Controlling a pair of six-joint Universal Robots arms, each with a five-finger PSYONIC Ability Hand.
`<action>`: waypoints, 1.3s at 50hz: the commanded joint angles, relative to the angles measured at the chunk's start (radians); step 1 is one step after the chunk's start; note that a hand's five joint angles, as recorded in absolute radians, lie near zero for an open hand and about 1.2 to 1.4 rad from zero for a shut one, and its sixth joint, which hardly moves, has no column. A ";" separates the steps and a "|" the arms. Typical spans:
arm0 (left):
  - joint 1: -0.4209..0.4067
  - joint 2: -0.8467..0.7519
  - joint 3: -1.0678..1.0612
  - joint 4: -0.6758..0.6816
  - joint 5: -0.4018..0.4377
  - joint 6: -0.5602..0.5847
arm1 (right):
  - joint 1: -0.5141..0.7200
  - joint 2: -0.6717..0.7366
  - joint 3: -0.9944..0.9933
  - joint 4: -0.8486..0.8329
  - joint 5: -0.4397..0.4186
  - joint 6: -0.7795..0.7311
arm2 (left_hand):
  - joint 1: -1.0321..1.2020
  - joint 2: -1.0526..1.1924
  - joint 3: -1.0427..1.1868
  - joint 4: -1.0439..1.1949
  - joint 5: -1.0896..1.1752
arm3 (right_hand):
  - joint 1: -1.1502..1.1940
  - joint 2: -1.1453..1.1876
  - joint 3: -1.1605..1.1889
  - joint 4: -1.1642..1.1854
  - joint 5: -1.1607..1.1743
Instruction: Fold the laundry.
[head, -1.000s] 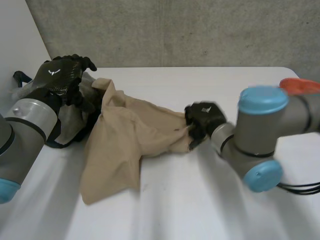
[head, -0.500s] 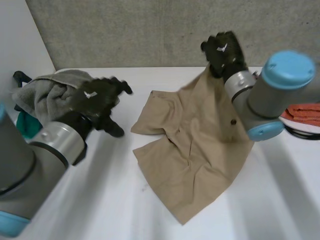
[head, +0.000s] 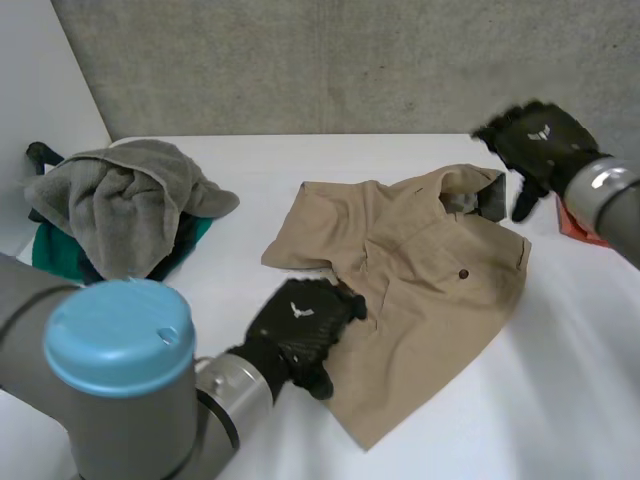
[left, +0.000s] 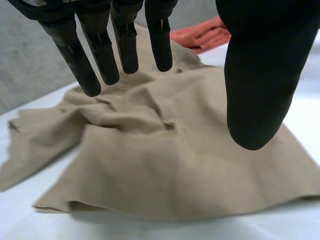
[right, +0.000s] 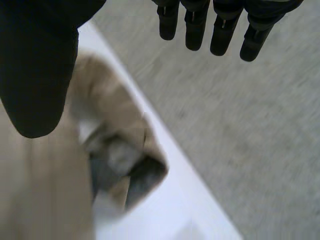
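Across the middle of the white worktop (head: 560, 400) lies the pair of tan shorts (head: 420, 270), face up and rumpled, one side bunched toward the left and the lower edge running to the near side; it is the piece I judge to be in hand, and it wants flattening before any fold. At the far left, well apart from it, the grey towel (head: 130, 200) is heaped over a green cloth (head: 50, 255); those can wait.

My left hand (head: 300, 325) is at the shorts' near-left edge, fingers straight and spread, thumb wide, holding nothing; I cannot tell whether the fingertips touch the cloth. My right hand (head: 535, 145) hangs above the far-right end, just beyond the open waistband, fingers straight and apart, also empty.

To do this well, I would lay the left palm flat on the near-left edge as an anchor; then pinch the corner of the waistband with the right and draw it gently to the far right, so the creases around the button (head: 464, 273) pull out; a hard tug would likely drag the whole pair instead of spreading it.
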 joint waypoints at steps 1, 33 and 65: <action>-0.064 -0.086 0.014 0.003 -0.003 -0.001 | -0.124 0.061 0.092 0.057 -0.059 -0.338 | 0.074 0.090 0.090 0.088 0.083 | 0.130 0.126 0.118 0.117 0.110; -0.176 -0.268 0.139 0.049 -0.119 0.163 | -0.206 0.394 0.008 -0.175 -0.304 -0.398 | 0.413 0.430 0.429 0.427 0.422 | 0.522 0.519 0.511 0.510 0.503; 0.057 0.300 0.355 0.119 -0.198 0.164 | -0.200 -0.328 -0.190 0.025 -0.117 0.111 | 0.960 0.977 0.976 0.974 0.969 | 1.156 1.152 1.144 1.144 1.136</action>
